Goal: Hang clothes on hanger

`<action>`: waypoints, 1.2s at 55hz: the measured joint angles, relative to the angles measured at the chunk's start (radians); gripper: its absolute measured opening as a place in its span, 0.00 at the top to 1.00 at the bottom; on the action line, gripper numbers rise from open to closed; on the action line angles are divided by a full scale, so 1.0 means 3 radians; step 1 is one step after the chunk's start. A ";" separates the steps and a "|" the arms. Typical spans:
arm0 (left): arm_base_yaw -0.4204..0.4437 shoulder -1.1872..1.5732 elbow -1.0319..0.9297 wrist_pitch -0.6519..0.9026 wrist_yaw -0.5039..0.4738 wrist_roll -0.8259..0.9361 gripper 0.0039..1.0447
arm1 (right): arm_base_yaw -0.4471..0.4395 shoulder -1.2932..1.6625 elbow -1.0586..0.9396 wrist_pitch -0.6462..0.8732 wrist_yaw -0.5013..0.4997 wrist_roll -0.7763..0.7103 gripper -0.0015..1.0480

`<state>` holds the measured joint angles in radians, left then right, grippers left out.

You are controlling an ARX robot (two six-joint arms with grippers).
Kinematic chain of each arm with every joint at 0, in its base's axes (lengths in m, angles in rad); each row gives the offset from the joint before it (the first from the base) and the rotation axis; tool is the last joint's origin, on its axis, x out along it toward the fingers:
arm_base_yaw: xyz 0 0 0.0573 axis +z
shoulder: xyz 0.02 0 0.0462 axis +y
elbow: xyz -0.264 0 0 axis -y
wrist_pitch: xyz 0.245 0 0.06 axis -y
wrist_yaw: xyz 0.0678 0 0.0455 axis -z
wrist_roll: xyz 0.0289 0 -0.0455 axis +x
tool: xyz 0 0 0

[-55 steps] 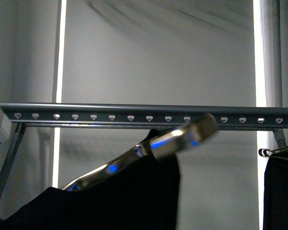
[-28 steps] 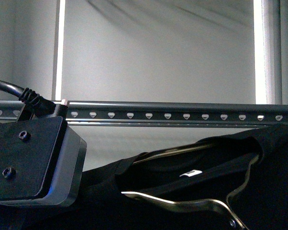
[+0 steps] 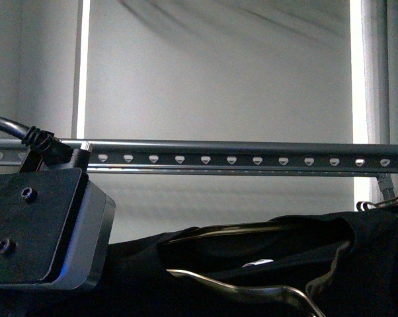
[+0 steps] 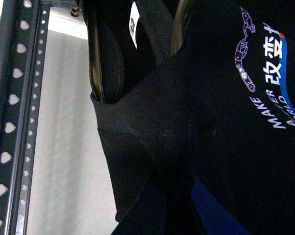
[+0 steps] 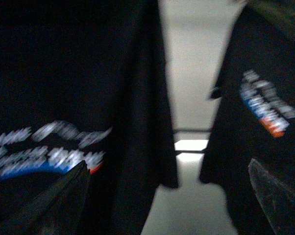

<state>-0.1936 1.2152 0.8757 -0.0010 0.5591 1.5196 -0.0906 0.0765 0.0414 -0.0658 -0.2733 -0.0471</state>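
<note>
Looks like an indoor clothes-drying corner by a window. Shows a grey roller blind (image 3: 219, 79) drawn at 12 o'clock, with bright daylight slits (image 3: 85, 66) at 10 and 2 o'clock. Has a long metal drying rail (image 3: 252, 155) with heart-shaped holes running from 9 to 3 o'clock, and a black T-shirt (image 3: 139, 271) at 6 o'clock. Cannot tell home from lab.

The rail (image 3: 252, 153) spans the full width, left edge to right edge. The T-shirt (image 3: 205, 257) is below the rail and in front of it, with a wire hanger (image 3: 238, 284) inside its neck opening. The left arm (image 3: 40, 224) is at lower left, overlapping the rail's left end. A second hook (image 3: 377, 205) lies below the rail's right end.
</note>
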 joint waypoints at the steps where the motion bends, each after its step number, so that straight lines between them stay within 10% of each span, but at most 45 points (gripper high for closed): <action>1: 0.0001 0.0001 0.0000 0.0000 -0.0003 0.0000 0.96 | -0.0132 0.0145 0.0048 0.0003 -0.0336 -0.0071 0.07; 13: -0.0008 0.0004 0.0000 0.0000 -0.0006 0.0003 0.96 | -0.0607 0.1226 0.0505 0.0469 -0.1692 -0.0623 0.07; 44: -0.0006 0.0004 0.0000 0.0000 -0.0004 0.0003 0.96 | -0.0086 0.3429 0.1881 0.1534 -0.1203 -0.4655 0.07; 66: -0.0006 0.0004 0.0000 0.0000 -0.0008 0.0003 0.96 | 0.0326 0.4135 0.2627 0.1600 -0.0623 -0.5071 0.07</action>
<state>-0.1955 1.2163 0.8757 -0.0010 0.5568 1.5204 0.0071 1.3170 0.8295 0.4141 -0.4602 -1.5684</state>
